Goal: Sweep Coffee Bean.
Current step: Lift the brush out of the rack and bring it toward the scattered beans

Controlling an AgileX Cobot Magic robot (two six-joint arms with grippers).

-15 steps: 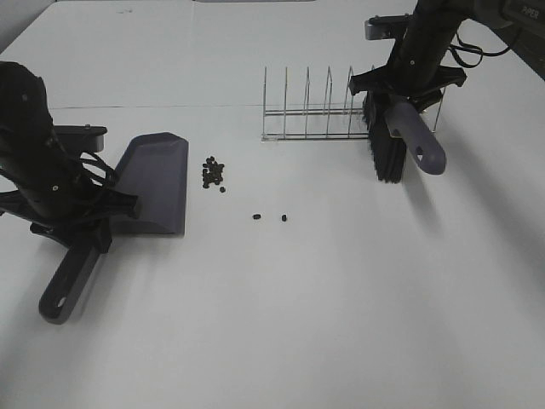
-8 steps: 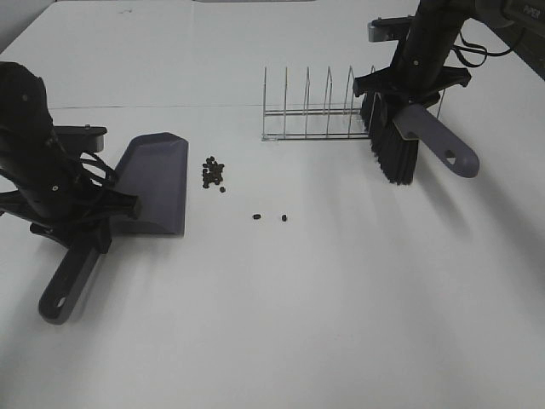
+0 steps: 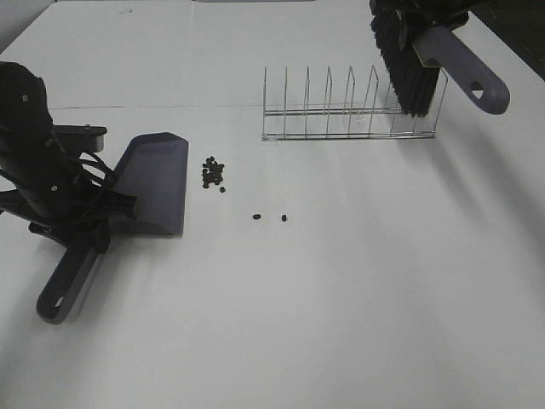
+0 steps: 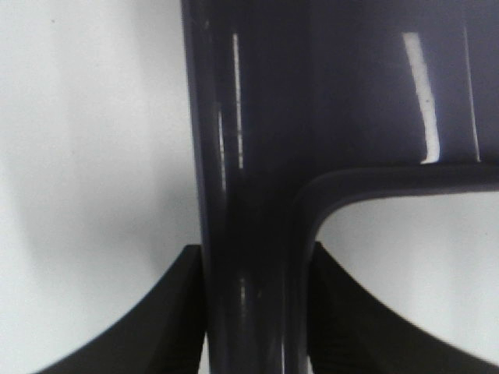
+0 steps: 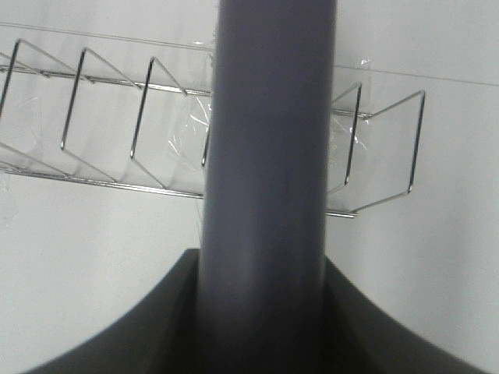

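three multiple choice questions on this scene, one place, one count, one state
1. Where is the main pile of coffee beans? A on the table just off the dustpan's open edge B inside the pan C in the near right corner
2. How many stray beans lie well clear of that pile? A none B six C two
3. What state is the brush in? A lying flat B gripped by the right gripper C resting in the pan
Answers: 1 A, the pile sits beside the pan's lip. 2 C, one pair lies toward the middle. 3 B, its handle runs between the jaws.
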